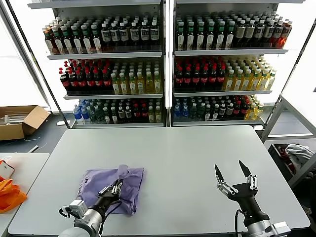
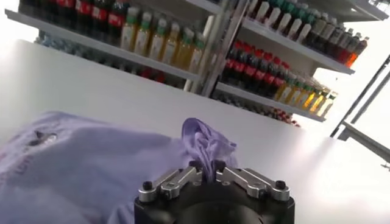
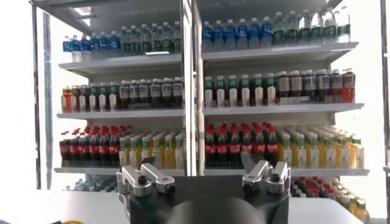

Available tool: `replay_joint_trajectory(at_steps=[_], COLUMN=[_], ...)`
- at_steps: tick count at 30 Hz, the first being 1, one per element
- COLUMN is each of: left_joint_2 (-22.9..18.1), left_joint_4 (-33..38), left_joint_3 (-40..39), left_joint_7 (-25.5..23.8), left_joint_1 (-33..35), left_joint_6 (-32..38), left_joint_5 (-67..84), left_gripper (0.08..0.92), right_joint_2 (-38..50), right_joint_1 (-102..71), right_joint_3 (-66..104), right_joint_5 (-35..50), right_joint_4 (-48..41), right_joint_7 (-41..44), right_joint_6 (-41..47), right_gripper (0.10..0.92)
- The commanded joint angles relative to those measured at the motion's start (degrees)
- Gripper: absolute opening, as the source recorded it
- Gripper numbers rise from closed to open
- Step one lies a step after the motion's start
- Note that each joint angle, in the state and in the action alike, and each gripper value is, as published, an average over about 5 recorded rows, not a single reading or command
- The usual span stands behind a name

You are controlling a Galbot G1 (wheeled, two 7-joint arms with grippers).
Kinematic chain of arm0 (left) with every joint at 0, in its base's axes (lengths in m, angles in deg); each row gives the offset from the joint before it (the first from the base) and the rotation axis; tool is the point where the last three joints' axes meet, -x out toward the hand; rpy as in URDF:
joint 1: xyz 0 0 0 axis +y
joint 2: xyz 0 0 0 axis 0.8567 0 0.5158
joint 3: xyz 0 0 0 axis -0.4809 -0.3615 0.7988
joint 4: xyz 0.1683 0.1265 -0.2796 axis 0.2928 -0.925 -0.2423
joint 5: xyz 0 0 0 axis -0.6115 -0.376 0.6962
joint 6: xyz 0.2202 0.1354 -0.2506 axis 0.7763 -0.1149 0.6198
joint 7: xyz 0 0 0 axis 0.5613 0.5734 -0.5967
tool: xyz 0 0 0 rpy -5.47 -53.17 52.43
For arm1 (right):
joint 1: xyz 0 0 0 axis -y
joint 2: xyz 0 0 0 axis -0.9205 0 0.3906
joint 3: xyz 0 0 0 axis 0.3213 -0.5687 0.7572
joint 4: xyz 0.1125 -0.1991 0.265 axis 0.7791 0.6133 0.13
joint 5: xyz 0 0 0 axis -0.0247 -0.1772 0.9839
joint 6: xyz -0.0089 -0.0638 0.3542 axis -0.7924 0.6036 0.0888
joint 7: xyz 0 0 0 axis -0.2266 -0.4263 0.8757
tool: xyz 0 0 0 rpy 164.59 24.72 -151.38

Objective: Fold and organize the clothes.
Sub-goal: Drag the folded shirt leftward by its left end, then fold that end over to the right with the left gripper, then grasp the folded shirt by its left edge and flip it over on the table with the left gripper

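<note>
A lavender T-shirt (image 1: 113,185) lies partly folded on the white table (image 1: 187,153), front left. My left gripper (image 1: 116,188) is shut on a pinch of its fabric near the far edge; in the left wrist view the gripper (image 2: 207,165) holds a raised fold of the T-shirt (image 2: 204,141), with a dark print mark on the cloth farther off. My right gripper (image 1: 233,174) is open and empty, raised above the table's front right, fingers pointing forward; in the right wrist view it (image 3: 204,167) faces the shelves.
Shelves of bottles (image 1: 163,64) stand behind the table. Bright orange fabric (image 1: 9,193) lies on a side table at left, near a cardboard box (image 1: 19,121). A white-grey bundle (image 1: 298,153) sits in a bin at right.
</note>
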Motion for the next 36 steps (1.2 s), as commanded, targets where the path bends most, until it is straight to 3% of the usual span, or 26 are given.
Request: replay_joint_trajectory(at_steps=[1, 5, 8, 12, 15, 18, 22, 27, 36], left_joint_2=[-1.3, 0.9, 3.3, 7.6, 10.1, 10.4, 7.8, 4.1, 2.1], left_joint_4=[4.2, 13.4, 17.8, 13.5, 5.9, -0.6, -3.6, -5.6, -8.6], left_joint_3=[-3.2, 3.4, 13.1, 27.3, 31.8, 30.7, 26.4, 20.4, 15.7], left_joint_7=[-2.2, -1.9, -2.2, -3.7, -4.1, -4.5, -5.3, -5.6, -5.3], left_joint_1=[2.1, 4.7, 5.7, 4.7, 3.2, 2.7, 3.2, 2.7, 0.7], left_joint_6=[-2.3, -4.0, -6.3, -8.5, -8.8, -8.3, -7.9, -8.2, -7.8], left_joint_5=[-0.4, 3.9, 9.2, 12.1, 10.8, 6.6, 2.1, -1.0, -3.2], left_gripper=[0.233, 0.346, 0.433, 0.545, 0.632, 0.719, 0.806, 0.822, 0.814], right_joint_2=[0.0, 0.1, 0.0, 0.0, 0.0, 0.0, 0.0, -0.1, -0.5], right_joint_1=[0.0, 0.1, 0.1, 0.1, 0.0, 0.2, 0.8, 0.9, 0.7], right_joint_3=[0.1, 0.2, 0.3, -0.1, -0.5, -1.0, -1.5, -1.7, -1.3], right_joint_5=[0.3, 0.6, 1.0, 1.1, 0.9, 0.5, -0.5, -0.9, -0.9], right_joint_4=[0.0, -0.2, -0.4, -0.8, -0.9, -0.8, -0.6, -0.4, -0.3], right_joint_7=[-0.1, 0.0, 0.0, 0.1, 0.1, 0.1, -0.1, -0.2, -0.1], right_joint_6=[0.0, 0.0, -0.1, -0.2, -0.4, -0.3, -0.1, 0.1, 0.2], right_gripper=[0.823, 0.823, 0.823, 0.823, 0.823, 0.823, 0.823, 0.823, 0.823])
